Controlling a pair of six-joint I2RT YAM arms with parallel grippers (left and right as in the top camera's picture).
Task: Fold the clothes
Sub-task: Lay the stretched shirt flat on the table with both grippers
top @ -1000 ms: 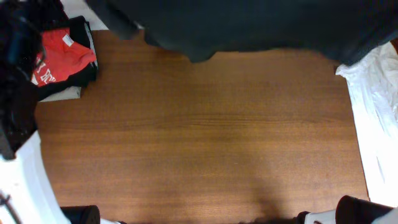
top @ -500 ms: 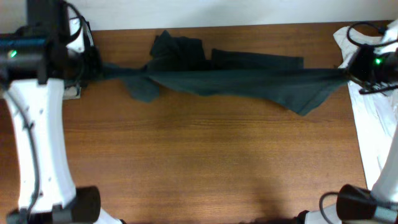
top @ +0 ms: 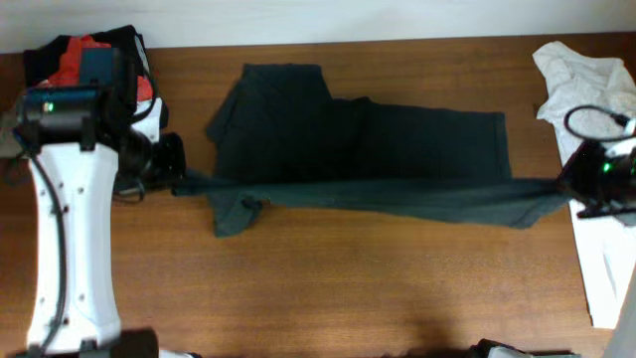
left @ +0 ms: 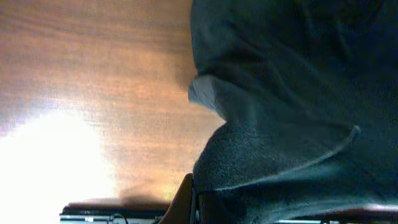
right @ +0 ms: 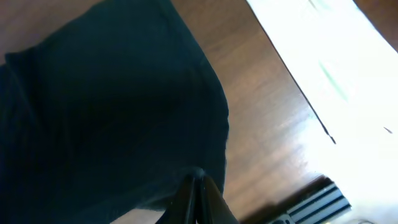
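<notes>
A dark green shirt (top: pixel 358 149) lies spread across the far half of the wooden table (top: pixel 328 288), its near edge pulled taut between my two grippers. My left gripper (top: pixel 179 184) is shut on the shirt's left end; the cloth fills the right half of the left wrist view (left: pixel 292 93). My right gripper (top: pixel 568 184) is shut on the right end; the cloth also fills most of the left half of the right wrist view (right: pixel 106 106). One sleeve (top: pixel 231 214) hangs toward the front on the left.
A stack of folded clothes, red on black (top: pixel 84 55), sits at the far left corner behind my left arm (top: pixel 70 229). White garments (top: pixel 586 85) lie along the right edge (right: pixel 336 62).
The shirt was first held up close to the camera, then came down stretched near the far edge. Both grippers have since drawn it toward the front, and its far part has spread flat on the table.
</notes>
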